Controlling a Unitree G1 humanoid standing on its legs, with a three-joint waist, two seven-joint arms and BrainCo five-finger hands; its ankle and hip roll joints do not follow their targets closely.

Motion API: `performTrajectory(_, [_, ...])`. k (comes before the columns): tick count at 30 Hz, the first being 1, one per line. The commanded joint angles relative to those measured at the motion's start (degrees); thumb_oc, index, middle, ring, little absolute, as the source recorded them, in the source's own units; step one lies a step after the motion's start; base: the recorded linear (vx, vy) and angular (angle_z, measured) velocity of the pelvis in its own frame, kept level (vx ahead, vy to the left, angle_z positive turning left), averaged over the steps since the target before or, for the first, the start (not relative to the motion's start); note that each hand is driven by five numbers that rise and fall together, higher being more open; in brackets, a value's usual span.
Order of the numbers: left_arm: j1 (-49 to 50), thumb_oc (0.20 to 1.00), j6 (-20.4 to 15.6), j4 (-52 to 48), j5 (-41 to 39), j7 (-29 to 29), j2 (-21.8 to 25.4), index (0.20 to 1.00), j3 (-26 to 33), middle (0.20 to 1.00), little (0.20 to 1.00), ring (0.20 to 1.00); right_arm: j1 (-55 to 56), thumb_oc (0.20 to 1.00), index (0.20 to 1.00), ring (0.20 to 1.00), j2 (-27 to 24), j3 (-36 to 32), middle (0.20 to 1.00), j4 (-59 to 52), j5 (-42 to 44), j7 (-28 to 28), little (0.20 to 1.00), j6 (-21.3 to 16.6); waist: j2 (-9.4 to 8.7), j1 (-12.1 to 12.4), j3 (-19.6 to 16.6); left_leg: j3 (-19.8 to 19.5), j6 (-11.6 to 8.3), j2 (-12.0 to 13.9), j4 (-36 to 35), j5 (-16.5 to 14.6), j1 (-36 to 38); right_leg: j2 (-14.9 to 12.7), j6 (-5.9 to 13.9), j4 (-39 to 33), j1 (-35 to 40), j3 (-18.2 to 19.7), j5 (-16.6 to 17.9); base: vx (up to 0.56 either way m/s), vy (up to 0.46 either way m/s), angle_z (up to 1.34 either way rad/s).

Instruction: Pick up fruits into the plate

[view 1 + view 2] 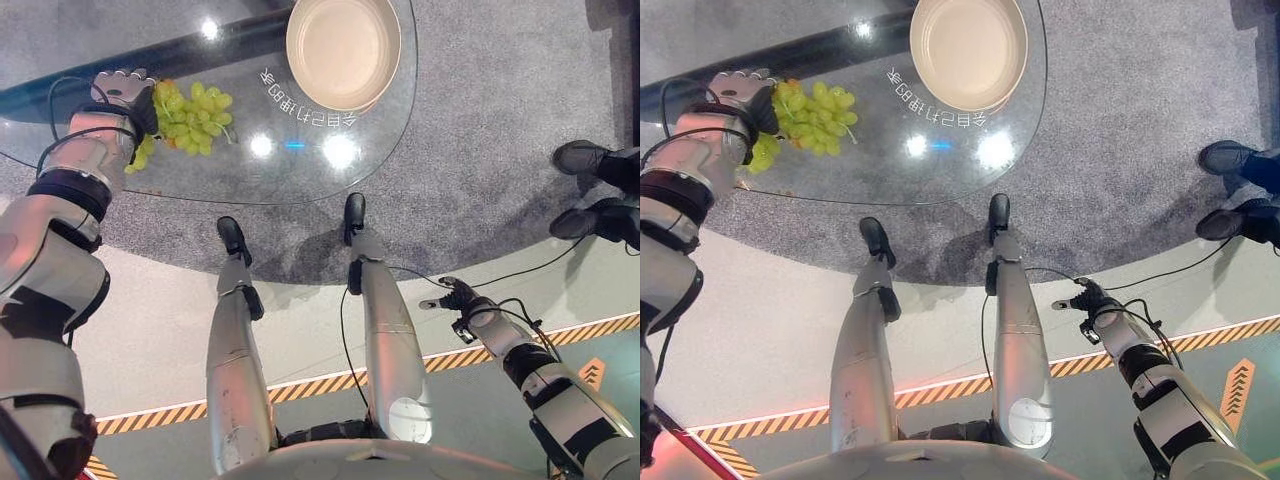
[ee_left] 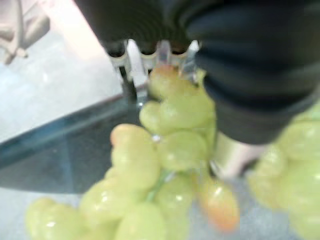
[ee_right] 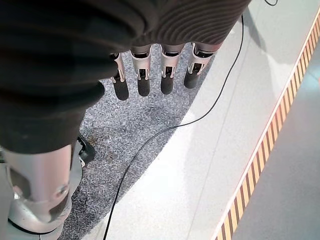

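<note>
1. The bunch of green grapes [image 1: 190,120] lies on the far left part of the round glass desk [image 1: 330,175]. The big round cream plate [image 1: 343,50] sits at the right end of the same desk, to the right of the grapes and apart from them.

2. The left robot hand [image 1: 125,92] is on the left side of the bunch. In the left wrist view its silver fingers [image 2: 136,75] reach down into the grapes and the thumb sits on the other side, so the robot hand is closing around part of the bunch. I cannot tell if the bunch is off the glass yet.

3. The right robot hand [image 1: 1080,297] hangs low on the right, over the floor and far from the desk. Its fingers [image 3: 144,80] are straight and hold nothing.

4. The step now seems to be getting a good hold of the grapes. Grapes are soft, so squeeze gently. Too hard would squash them.

5. Hold near the thick middle of the bunch, not one loose grape, or grapes may drop off.

6. Lift straight up until the hanging grapes clear the glass.

7. Then move slowly to the right, over the plate's rim, and let go low down so nothing rolls away.
</note>
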Motion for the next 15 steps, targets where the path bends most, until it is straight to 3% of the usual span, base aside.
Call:
performTrajectory(1, [7.59,0.200,-3.42,0.06,-4.86,-2.87,-3.81,0.200,2.94,0.200,0.200,0.200,3.82,1.000,1.000,1.000,-4.70,-1.28,1.000,-1.23,-0.53,-0.66,1.000,1.03,2.13,-1.79,0.63,3.51,2.27,-5.97,4.16,-8.39,-1.14,7.08,-0.74,-2.76,3.02,-0.32,-2.77,-0.01,-0.053,-0.01])
performTrajectory(5, [9.38,0.200,-4.78,-0.30,-7.79,-0.49,-4.84,0.200,5.47,0.200,0.200,0.200,3.85,1.000,1.000,1.000,-4.68,-2.07,1.000,-2.32,-0.10,-1.26,1.000,1.14,1.49,-1.73,0.63,3.48,2.36,-5.94,3.97,-8.53,-0.90,7.40,-0.65,-2.98,3.28,-0.40,-2.58,-0.02,-0.028,0.00])
performTrajectory(6, [8.86,0.200,-4.69,-0.38,-8.19,-0.08,-4.83,0.200,5.99,0.200,0.200,0.200,3.14,1.000,1.000,1.000,-4.76,-2.37,1.000,-2.53,-0.07,-1.27,1.000,1.24,1.32,-1.84,0.63,4.14,2.75,-6.03,3.29,-6.37,-2.34,7.31,-1.07,-3.70,1.83,-0.51,-0.59,0.00,0.000,0.00])
performTrajectory(7, [9.92,0.200,-4.82,-0.36,-11.09,0.83,-5.39,0.200,6.68,0.200,0.200,0.200,3.65,1.000,1.000,1.000,-4.49,-2.18,1.000,-2.94,-0.02,-1.45,1.000,1.77,1.28,-1.70,0.63,3.54,2.39,-5.99,3.56,-8.37,-0.62,7.44,-0.64,-3.27,3.55,-0.51,-2.43,-0.08,-0.028,0.00])
performTrajectory(8, [9.48,0.200,-4.74,-0.34,-11.47,1.03,-5.52,0.200,7.28,0.200,0.200,0.200,3.01,1.000,1.000,1.000,-4.49,-2.34,1.000,-2.98,0.03,-1.52,1.000,1.83,1.13,-1.79,0.63,4.19,2.79,-6.02,3.05,-6.34,-2.04,7.31,-1.04,-3.84,2.10,-0.63,-0.55,0.07,0.004,0.01])
performTrajectory(9, [10.54,0.200,-4.61,-0.19,-14.19,2.17,-6.37,0.200,7.97,0.200,0.200,0.200,3.38,1.000,1.000,1.000,-4.27,-2.02,1.000,-2.92,0.17,-1.51,1.000,2.01,1.15,-1.65,0.63,3.46,2.39,-5.98,3.61,-8.35,-0.66,7.52,-0.66,-3.13,3.52,-0.48,-2.47,0.00,0.000,0.00])
performTrajectory(12, [12.08,0.200,-5.03,-0.10,-19.47,4.06,-7.91,0.200,10.96,0.200,0.200,0.200,3.61,1.000,1.000,1.000,-3.54,-1.85,1.000,-3.37,0.14,-1.96,1.000,2.13,0.80,-1.55,0.63,3.34,2.43,-6.00,3.56,-8.35,-0.55,7.63,-0.65,-3.15,3.64,-0.49,-2.44,0.00,-0.013,0.00])
performTrajectory(13, [11.86,0.200,-5.44,-0.08,-20.98,4.68,-8.01,0.200,12.09,0.200,0.200,0.200,3.16,1.000,1.000,1.000,-3.46,-1.96,1.000,-3.64,0.27,-2.28,1.000,2.14,0.57,-1.59,0.63,3.96,2.81,-6.03,2.99,-6.30,-1.94,7.53,-1.07,-3.83,2.28,-0.63,-0.57,-0.08,-0.039,0.00])
performTrajectory(15, [12.91,0.200,-6.12,-0.25,-25.17,5.94,-8.84,0.200,14.09,0.200,0.200,0.200,3.39,1.000,1.000,1.000,-2.93,-1.80,1.000,-4.05,0.47,-3.06,1.000,2.23,0.41,-1.48,0.63,3.82,2.80,-6.09,2.82,-6.23,-1.84,7.63,-1.06,-3.85,2.38,-0.66,-0.56,-0.04,-0.017,0.00])
